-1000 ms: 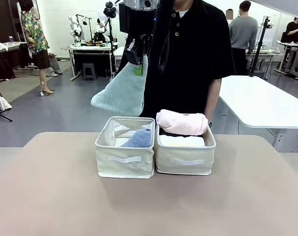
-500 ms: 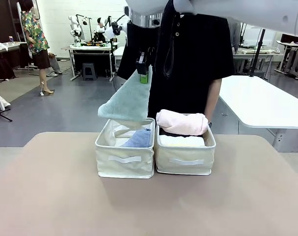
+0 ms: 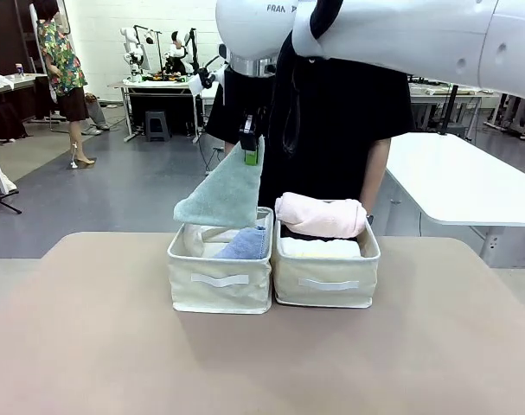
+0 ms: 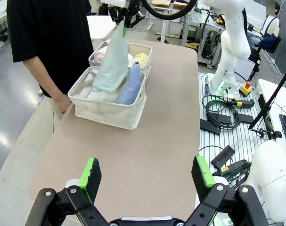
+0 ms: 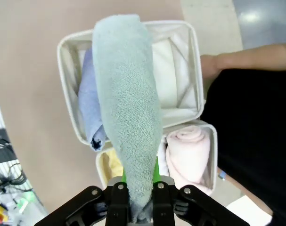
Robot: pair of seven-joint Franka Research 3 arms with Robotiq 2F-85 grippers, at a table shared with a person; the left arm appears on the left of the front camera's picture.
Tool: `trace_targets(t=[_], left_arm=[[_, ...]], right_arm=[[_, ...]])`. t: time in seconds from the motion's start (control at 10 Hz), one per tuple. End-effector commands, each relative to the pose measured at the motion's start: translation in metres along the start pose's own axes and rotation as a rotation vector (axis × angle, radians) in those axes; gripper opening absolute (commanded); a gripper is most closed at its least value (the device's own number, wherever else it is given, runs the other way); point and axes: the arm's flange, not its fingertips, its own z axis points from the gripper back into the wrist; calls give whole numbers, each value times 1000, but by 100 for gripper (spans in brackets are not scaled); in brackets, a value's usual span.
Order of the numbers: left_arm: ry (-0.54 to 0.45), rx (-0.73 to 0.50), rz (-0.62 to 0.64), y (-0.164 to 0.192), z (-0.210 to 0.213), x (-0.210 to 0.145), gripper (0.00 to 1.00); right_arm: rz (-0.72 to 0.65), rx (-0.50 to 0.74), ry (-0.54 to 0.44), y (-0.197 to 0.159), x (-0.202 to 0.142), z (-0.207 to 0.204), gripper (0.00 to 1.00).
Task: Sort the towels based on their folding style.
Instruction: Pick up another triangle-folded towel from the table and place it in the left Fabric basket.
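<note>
My right gripper [image 3: 252, 149] is clamped on the pale teal towel [image 3: 220, 192], which hangs at centre frame over the left cream bin [image 3: 220, 281]. The lavender-blue towel [image 3: 244, 245] lies inside that bin. The pale pink roll [image 3: 320, 215] tops the right bin [image 3: 325, 278]. My left gripper [image 4: 145, 173] hangs with its jaws spread, holding nothing, at the bottom of its wrist view.

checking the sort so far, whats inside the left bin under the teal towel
A lavender-blue towel lies along one side of the left bin; bare cream lining shows beside it. The hanging teal towel covers the middle, so anything beneath it is hidden.
</note>
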Motion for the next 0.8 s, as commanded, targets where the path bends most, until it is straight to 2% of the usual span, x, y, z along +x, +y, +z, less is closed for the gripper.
trace_targets(t=[0.0, 0.3, 0.7], left_arm=[[-13, 1, -15, -1, 2, 0, 100], [-13, 1, -15, -1, 2, 0, 100], [-13, 1, -15, -1, 2, 0, 100]], right_arm=[[6, -27, 22, -14, 9, 0, 17], [22, 6, 35, -17, 10, -24, 17], [36, 36, 101, -20, 14, -56, 17]])
